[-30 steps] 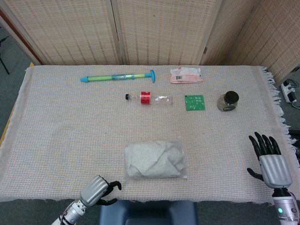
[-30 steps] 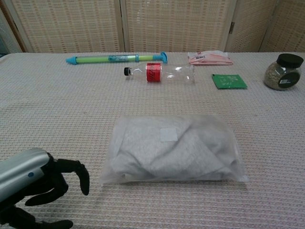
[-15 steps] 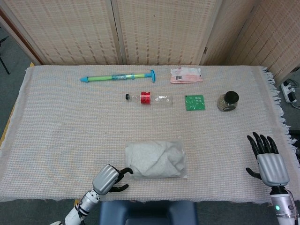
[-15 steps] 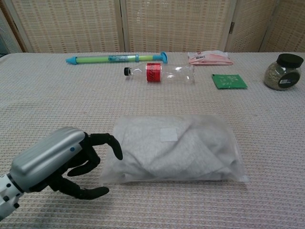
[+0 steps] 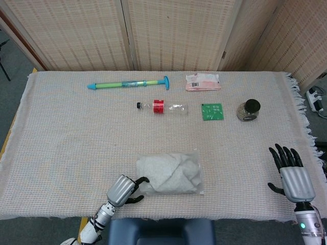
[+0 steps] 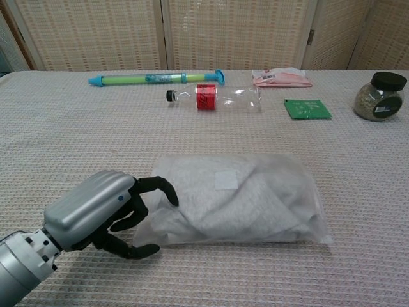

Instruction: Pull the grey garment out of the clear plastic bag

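Nearest me, my left hand [image 6: 102,214] sits at the near-left corner of the clear plastic bag [image 6: 233,199], its fingers [image 6: 156,187] curled over the bag's left edge and the thumb low against the near edge; I cannot tell whether they actually grip the plastic or only touch it. The grey garment [image 6: 223,204] lies folded wholly inside the bag, which rests flat on the woven surface [image 6: 57,147] close to the near edge. My right hand [image 5: 294,176] hovers off at the near-right edge of the surface, fingers spread and released, holding nothing, well apart from the bag. Further back lie a plastic bottle [image 6: 217,98] on its side, a green packet [image 6: 307,108] and a dark-lidded jar [image 6: 380,96]; beyond them a green and blue syringe toy [image 6: 156,78] and a pink packet [image 6: 281,78]
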Robot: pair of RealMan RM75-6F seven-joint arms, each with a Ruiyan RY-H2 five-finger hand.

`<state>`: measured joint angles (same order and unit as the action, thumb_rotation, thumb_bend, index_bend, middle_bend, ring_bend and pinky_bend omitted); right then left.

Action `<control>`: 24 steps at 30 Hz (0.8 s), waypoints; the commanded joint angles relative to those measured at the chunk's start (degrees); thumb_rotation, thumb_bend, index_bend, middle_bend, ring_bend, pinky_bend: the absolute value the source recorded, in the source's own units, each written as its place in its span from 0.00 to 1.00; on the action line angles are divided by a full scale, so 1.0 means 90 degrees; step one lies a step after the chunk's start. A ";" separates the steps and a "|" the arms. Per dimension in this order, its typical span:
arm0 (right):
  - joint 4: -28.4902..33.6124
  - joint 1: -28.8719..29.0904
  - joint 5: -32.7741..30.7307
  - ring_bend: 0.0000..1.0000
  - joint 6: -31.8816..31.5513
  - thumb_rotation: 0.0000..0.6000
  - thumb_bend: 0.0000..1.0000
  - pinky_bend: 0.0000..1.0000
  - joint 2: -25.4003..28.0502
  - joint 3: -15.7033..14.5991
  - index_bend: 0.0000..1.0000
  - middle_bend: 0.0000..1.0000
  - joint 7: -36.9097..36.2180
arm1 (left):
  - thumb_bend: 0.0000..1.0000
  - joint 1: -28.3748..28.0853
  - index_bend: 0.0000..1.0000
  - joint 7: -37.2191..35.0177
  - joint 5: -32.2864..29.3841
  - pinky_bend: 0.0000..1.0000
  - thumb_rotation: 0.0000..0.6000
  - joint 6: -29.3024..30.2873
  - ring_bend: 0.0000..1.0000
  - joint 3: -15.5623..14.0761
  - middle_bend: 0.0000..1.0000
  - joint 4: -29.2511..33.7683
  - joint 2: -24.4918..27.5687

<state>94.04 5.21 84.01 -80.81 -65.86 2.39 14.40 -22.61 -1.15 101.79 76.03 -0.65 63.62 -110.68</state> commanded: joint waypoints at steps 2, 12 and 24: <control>0.0014 0.0016 0.0001 0.00 0.0034 1.00 0.06 0.00 0.0012 -0.0014 0.00 0.00 0.0003 | 0.23 -0.0042 0.39 0.0024 -0.0017 1.00 1.00 0.0143 1.00 0.0023 1.00 -0.0195 -0.0072; 0.0056 0.0034 0.0009 0.00 0.0051 1.00 0.06 0.00 0.0029 -0.0031 0.00 0.00 -0.0005 | 0.30 -0.0037 0.42 0.0177 -0.0067 1.00 1.00 0.0374 1.00 -0.0060 1.00 -0.0402 -0.0047; 0.0107 0.0018 0.0125 0.00 0.0004 1.00 0.06 0.00 0.0049 -0.0101 0.00 0.00 -0.0006 | 0.28 0.0064 0.42 0.0411 -0.0266 1.00 1.00 0.0524 1.00 -0.0081 1.00 -0.0175 0.0169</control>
<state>94.96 5.40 85.08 -80.71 -65.44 1.51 14.37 -22.08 2.36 99.58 80.83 -1.48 61.87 -109.32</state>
